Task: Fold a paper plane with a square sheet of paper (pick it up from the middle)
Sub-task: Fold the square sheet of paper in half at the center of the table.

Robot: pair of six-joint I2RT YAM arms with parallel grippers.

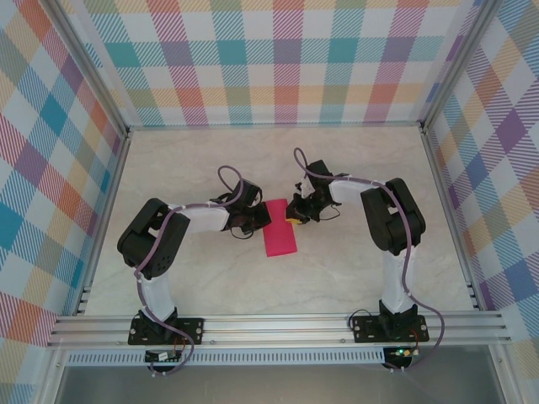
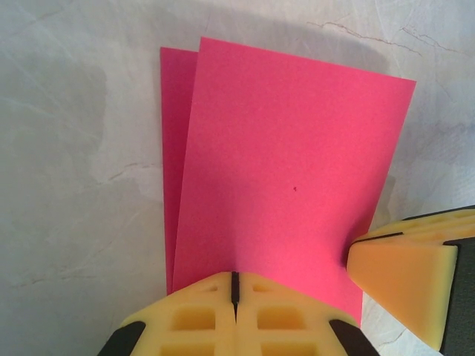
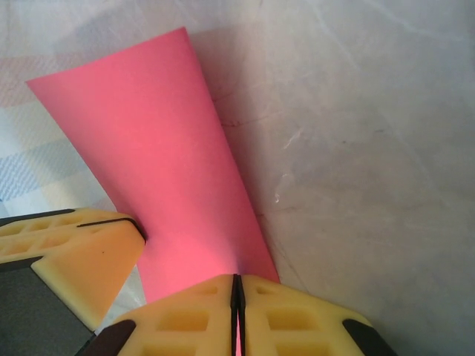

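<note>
The square sheet of paper lies mid-table as a narrow pink-red rectangle, doubled over on itself. In the left wrist view the paper shows two layers, and the lower layer sticks out along the left side. My left gripper is shut at the paper's left side, toward its far end. My right gripper is slightly open at the paper's right side. Seen from above, the left gripper and right gripper flank the paper's far end.
The pale marbled tabletop surrounds the paper, inside plaid walls and an aluminium frame rail at the near edge. The right gripper's yellow fingers sit close beside the left one's, and the left gripper's fingers sit beside the right one's.
</note>
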